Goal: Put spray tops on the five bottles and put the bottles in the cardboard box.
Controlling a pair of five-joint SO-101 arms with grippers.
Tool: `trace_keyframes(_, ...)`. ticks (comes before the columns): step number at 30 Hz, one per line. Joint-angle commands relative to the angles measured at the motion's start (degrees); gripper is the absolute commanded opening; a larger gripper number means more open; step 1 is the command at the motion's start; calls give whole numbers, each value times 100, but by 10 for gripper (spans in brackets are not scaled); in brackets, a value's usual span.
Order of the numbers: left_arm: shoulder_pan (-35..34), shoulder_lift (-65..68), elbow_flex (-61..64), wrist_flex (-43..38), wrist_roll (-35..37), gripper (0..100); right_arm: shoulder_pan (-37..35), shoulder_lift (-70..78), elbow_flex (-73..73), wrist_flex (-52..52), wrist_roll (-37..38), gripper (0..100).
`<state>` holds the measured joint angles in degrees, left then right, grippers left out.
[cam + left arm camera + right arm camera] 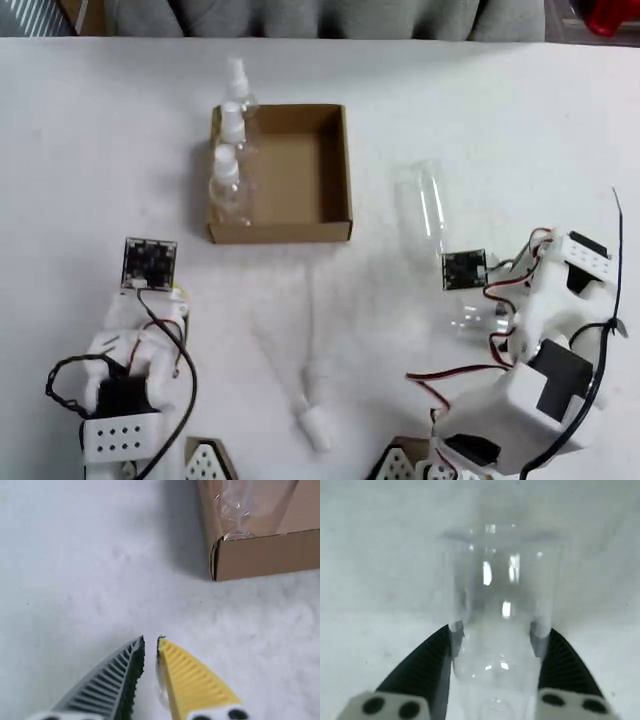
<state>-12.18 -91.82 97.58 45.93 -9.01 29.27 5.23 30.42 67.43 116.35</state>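
Observation:
The cardboard box (pixel 335 170) sits at the table's centre back. Three clear bottles with white spray tops (pixel 228 185) lie in a row along its left wall, the farthest poking past the back rim. My right gripper (pixel 495 630) is shut on a clear topless bottle (pixel 422 205) (pixel 500 580) that lies on the table right of the box. Two loose white spray tops with thin tubes lie near the front centre. My left gripper (pixel 150 642) is shut and holds nothing, low over the table in front of the box's near left corner (pixel 220 560).
The left arm (pixel 125 390) stands at the front left and the right arm (pixel 545 360) at the front right, with loose red and black wires. A grey seat edge runs along the far side of the white table (pixel 100 150).

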Motion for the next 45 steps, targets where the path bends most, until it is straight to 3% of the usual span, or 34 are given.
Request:
trace_keyframes(1, -31, -110, -26, 35, -53, 57, 4, -207, -396, -233, -703, 310)
trace_keyframes(10, -31, -110, -26, 35, -53, 57, 40, -1086, -607, -127, -1908, 323)
trace_keyframes(19, -31, -110, -26, 35, -53, 57, 189, -1675, -615, 523, -2189, 285)
trace_keyframes(25, -31, -110, -26, 35, -53, 57, 796, -2202, -589, 848, -3525, 7)
trace_keyframes(28, -31, -110, -26, 35, -53, 57, 1253, -2229, -589, 1015, -4563, 43)
trace_keyframes(31, -31, -110, -26, 35, -53, 57, 1745, -2229, -536, 1051, -5380, 15)
trace_keyframes(35, -31, -110, -26, 35, -53, 55, 2123, -2273, -114, 954, -5758, 15)
trace_keyframes(38, -31, -110, -26, 35, -53, 55, 2352, -2290, 229, 541, -5960, 17)
trace_keyframes(45, -31, -110, -26, 35, -53, 55, 2448, -2949, 1574, -910, -7613, 16)
